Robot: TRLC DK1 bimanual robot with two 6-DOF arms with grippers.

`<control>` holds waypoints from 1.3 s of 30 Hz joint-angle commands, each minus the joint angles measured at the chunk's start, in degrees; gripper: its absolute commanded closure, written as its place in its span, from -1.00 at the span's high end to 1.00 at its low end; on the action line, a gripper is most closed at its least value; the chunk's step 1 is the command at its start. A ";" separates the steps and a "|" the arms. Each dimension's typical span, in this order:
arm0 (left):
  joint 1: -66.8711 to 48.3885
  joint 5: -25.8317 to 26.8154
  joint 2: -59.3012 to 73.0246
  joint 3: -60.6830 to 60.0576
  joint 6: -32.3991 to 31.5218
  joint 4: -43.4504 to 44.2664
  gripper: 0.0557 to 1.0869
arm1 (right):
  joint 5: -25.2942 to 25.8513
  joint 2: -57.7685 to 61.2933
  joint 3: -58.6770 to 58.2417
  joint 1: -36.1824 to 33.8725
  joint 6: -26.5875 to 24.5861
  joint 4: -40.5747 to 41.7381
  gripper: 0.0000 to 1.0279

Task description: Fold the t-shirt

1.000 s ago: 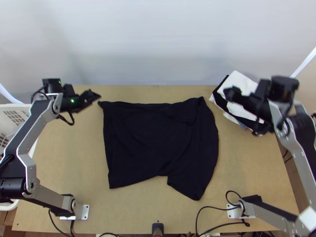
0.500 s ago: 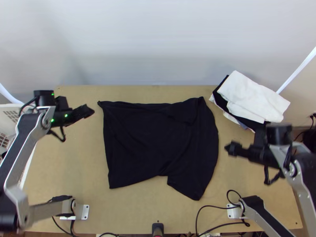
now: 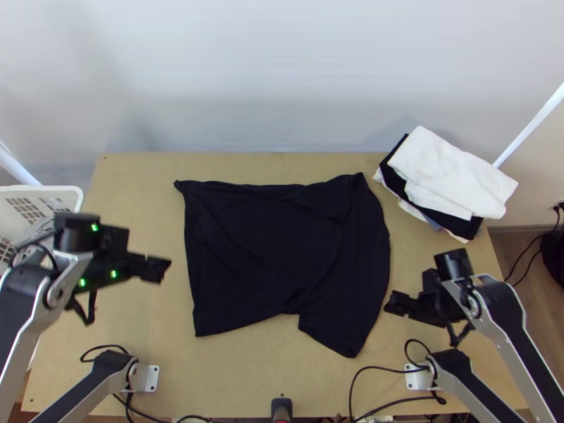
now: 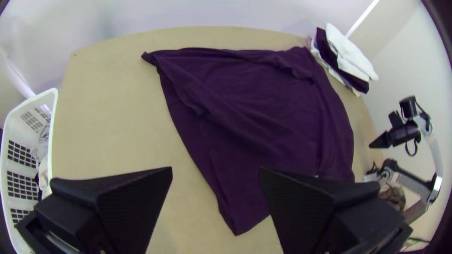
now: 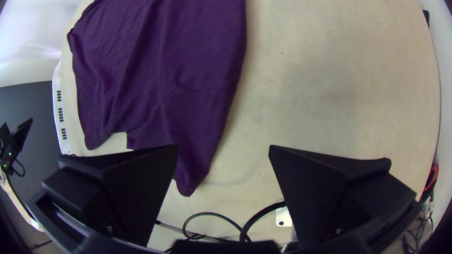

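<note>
Q. Where is the t-shirt (image 3: 282, 247) found, and how is it laid?
A. At the middle of the table (image 3: 134, 204); mostly spread, unfolded in the main, with creases across the body. One sleeve (image 3: 335, 333) is pointed toward the near edge. The far right part is rumpled, as if the other sleeve were tucked in; this cannot be confirmed. Room on both sides is presumably left so that the cloth can be reached by both arms.

Q. Is anything gripped?
A. Nothing. The left gripper (image 4: 216, 168) is held with fingers wide apart, off the shirt's left side. The right gripper (image 5: 223, 146) is likewise spread, near its right edge by the sleeve. By judgement, both are so placed that opposite sides may be taken for a first fold.

Q. And farther out?
A. A stack of folded cloth (image 3: 451, 173) is set at the far right corner, probably where finished pieces are kept. A white basket (image 3: 46, 189) is stood at the left, cloth inside, likely awaiting folding.
</note>
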 commanded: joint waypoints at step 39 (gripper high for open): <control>-20.58 -6.91 6.22 -18.19 10.58 -6.00 0.63 | -0.83 19.08 -5.64 0.25 -3.84 24.20 -0.94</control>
